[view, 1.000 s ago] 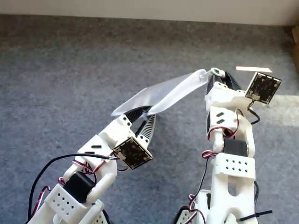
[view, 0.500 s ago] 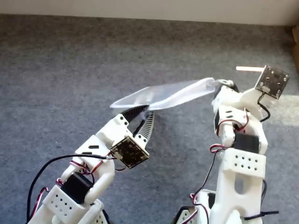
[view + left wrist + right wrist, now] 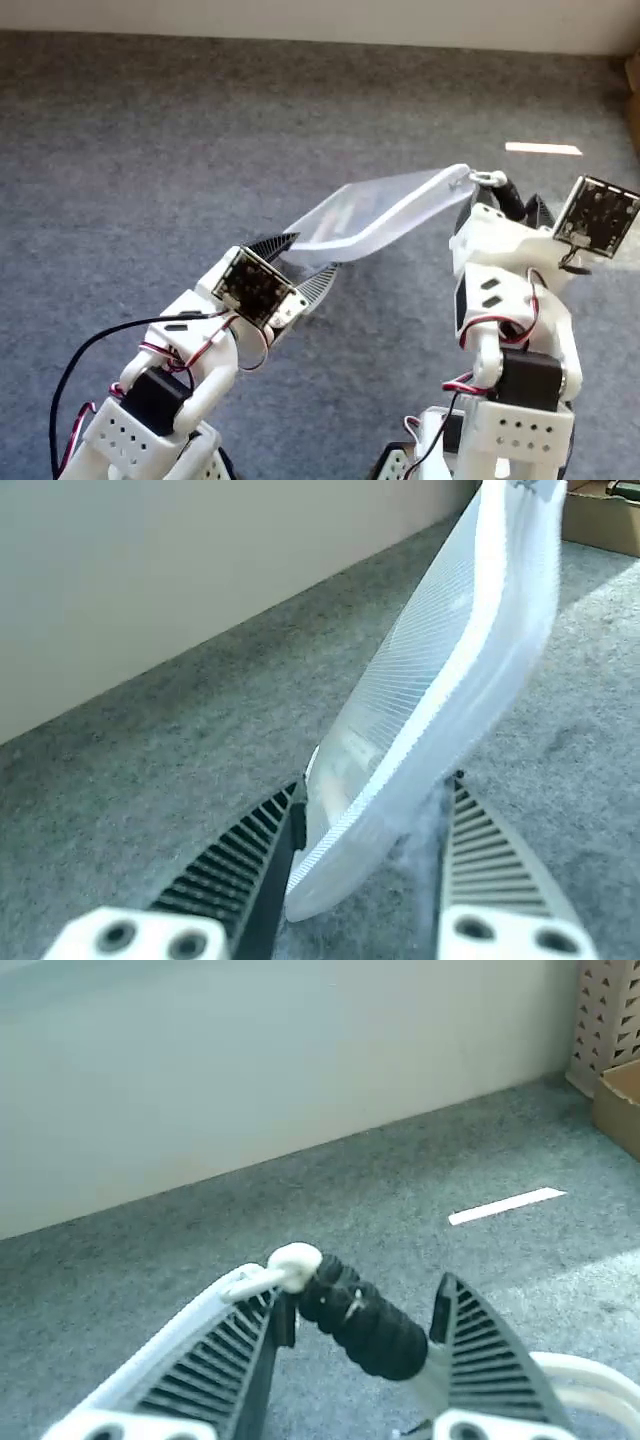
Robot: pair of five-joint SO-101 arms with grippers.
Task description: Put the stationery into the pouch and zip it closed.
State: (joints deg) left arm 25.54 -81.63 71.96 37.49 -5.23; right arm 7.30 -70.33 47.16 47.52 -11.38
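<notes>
Left side: The grey tabletop (image 3: pixel 150 150) is stretching wide on your left and running back to the foot of the pale wall (image 3: pixel 300 15).

Left gripper: Your left gripper (image 3: pixel 298 265) is sitting left of centre, raised off the tabletop. In the left wrist view this gripper (image 3: pixel 360 865) is holding its jaws part open around the lower end of the pouch, one ribbed jaw on each side.

Pouch: The translucent pouch (image 3: pixel 385 210) is hanging in the air between your two arms. It is slanting up from the left jaws toward the right arm and is touching the tabletop nowhere.

Pouch edges: In the left wrist view the pouch (image 3: pixel 440 670) is turning a thick white long edge toward the camera. A pale shape is showing through near the lower end, too blurred to name. You cannot tell whether the zip is closed.

Pull: A black ribbed pull (image 3: pixel 506 197) is leading off the pouch's upper end. In the right wrist view the pull (image 3: pixel 365 1325) is ending in a white bead (image 3: pixel 295 1260).

Right gripper: Your right gripper (image 3: pixel 515 198) is sitting right of centre, level with the pouch's high end. In the right wrist view it (image 3: pixel 362 1300) is open around the pull, which is lying aslant between the jaws.

Right side: A white strip (image 3: pixel 543 149) is lying flat on the tabletop beyond the right gripper, well apart from it. A cardboard box (image 3: pixel 620 1110) is standing at the far right edge, near the wall.
</notes>
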